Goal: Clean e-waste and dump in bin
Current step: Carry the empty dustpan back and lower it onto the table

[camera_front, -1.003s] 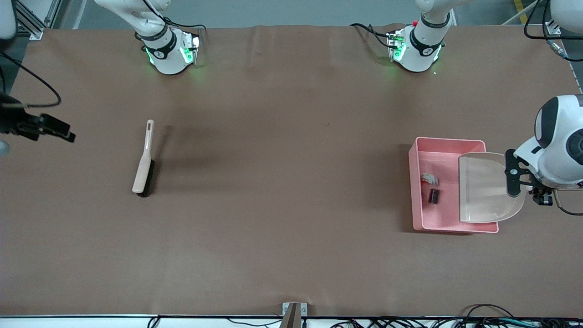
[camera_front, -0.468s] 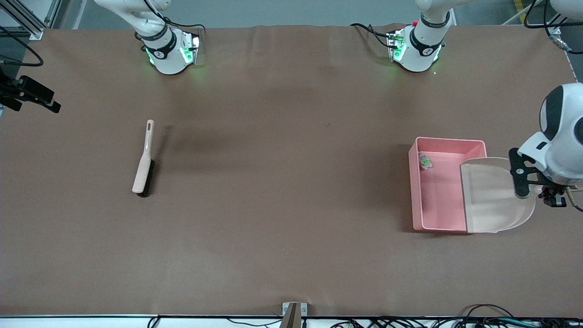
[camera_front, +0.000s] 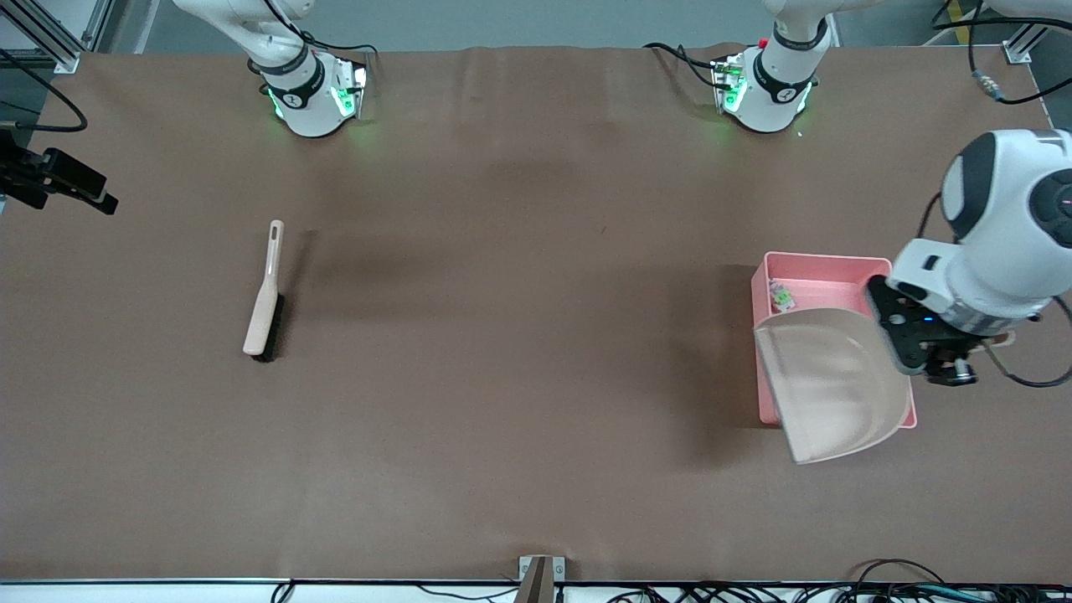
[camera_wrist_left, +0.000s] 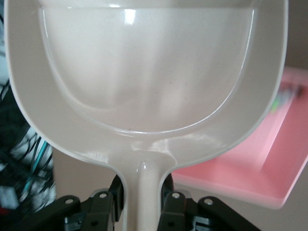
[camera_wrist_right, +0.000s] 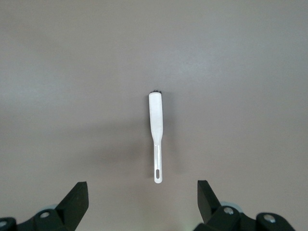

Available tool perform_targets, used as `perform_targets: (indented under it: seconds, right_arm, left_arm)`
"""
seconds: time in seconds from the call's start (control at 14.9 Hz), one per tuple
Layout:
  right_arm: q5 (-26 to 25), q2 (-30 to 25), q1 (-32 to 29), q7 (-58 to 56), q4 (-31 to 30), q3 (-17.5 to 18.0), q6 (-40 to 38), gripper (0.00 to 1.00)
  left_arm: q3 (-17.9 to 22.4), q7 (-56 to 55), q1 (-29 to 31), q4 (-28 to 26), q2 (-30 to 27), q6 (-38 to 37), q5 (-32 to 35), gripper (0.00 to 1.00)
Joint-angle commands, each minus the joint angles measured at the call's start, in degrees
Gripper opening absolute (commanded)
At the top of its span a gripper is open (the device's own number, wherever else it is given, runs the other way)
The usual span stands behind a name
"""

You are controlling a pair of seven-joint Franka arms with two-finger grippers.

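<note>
One scrap (camera_front: 781, 295) shows at the bin's (camera_front: 764, 394) 11 o'clock corner; my left gripper (camera_wrist_left: 142, 201) pinches the light, stiff dustpan (camera_front: 825, 389) handle, right gripper (camera_wrist_right: 142, 202) spread, waiting.

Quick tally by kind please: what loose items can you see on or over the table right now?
Brush: 1
Dustpan, held over the bin: 1
Bin: 1
E-waste piece in the bin: 1 visible; the dustpan hides most of the bin's floor
Total: 4
</note>
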Motion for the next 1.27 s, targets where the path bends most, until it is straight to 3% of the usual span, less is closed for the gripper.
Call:
perform_targets:
  seconds: [0.0, 0.27, 0.47, 0.74, 0.94, 1.2]
  right_arm:
    - [-3.67, -0.62, 0.9, -0.79, -0.76, 0.39, 0.16, 1.0]
    - [-3.86, -0.62, 0.46, -4.32, -0.49, -0.05, 0.59, 1.0]
    - [-3.59, -0.62, 0.64, -4.32, -0.58, -0.05, 0.5, 1.0]
    - [-3.33, -0.62, 0.55, -4.32, -0.67, 0.04, 0.33, 1.0]
    - [-3.24, -0.62, 0.64, -4.32, -0.76, 0.04, 0.33, 1.0]
    - [-3.15, -0.62, 0.73, -4.24, -0.76, 0.13, 0.42, 1.0]
  left_arm:
    - [0.67, -9.24, -5.81, -0.45, 0.34, -0.11, -7.89, 0.0]
    - [0.05, -20.25, -11.79, -2.38, 2.36, 1.12, -9.67, 0.0]
    - [0.05, -22.46, -15.23, -4.66, 3.5, 4.35, -9.58, 0.0]
    - [0.14, -20.89, -18.66, -8.18, 6.84, 9.38, -7.75, 0.0]
    - [0.14, -14.05, -18.4, -9.76, 8.34, 9.64, -4.58, 0.0]
    - [0.14, -11.92, -18.31, -15.03, 8.77, 17.01, -0.47, 0.0]
